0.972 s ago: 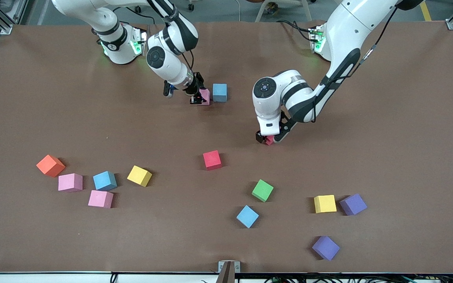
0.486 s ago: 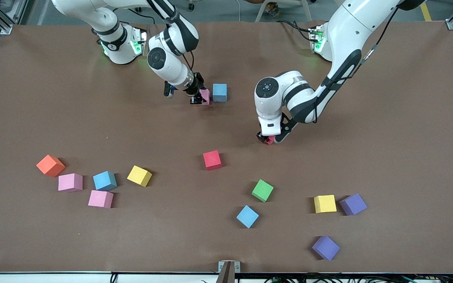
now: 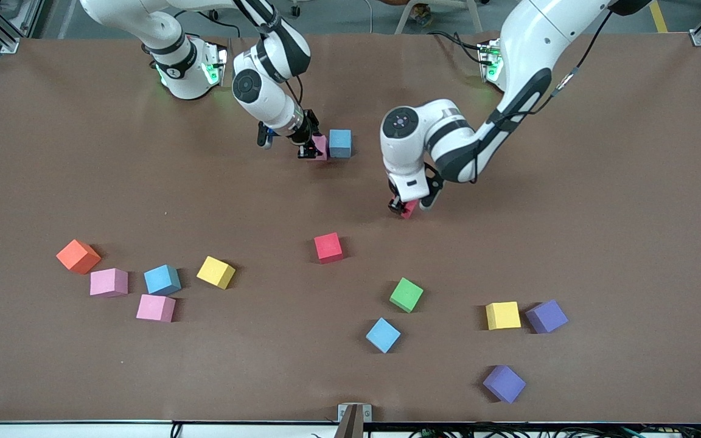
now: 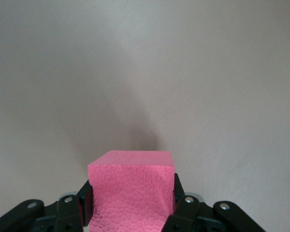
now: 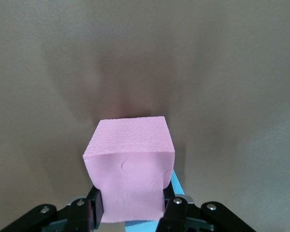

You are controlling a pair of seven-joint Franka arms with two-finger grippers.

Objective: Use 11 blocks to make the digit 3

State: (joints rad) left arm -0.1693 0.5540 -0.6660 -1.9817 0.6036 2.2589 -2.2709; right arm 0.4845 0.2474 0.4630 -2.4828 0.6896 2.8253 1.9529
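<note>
The left hand (image 3: 407,208) pinches a red foam cube (image 4: 130,191), mostly hidden under its wrist, over bare brown desk (image 3: 600,213). The right hand (image 3: 313,149) pinches a pink foam cube (image 5: 130,166) just beside a light blue foam cube (image 3: 339,143), half hiding it. The remaining foam cubes lie scattered nearer the front camera; grey floor shows above the desk's edge.

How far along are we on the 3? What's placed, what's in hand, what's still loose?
Barely started. Placed: one light blue block, with the right gripper shut on a pink block beside it. In hand: the left gripper shut on a bright pink block. Left: eleven cubes loose nearer the camera, including the orange cube.
</note>
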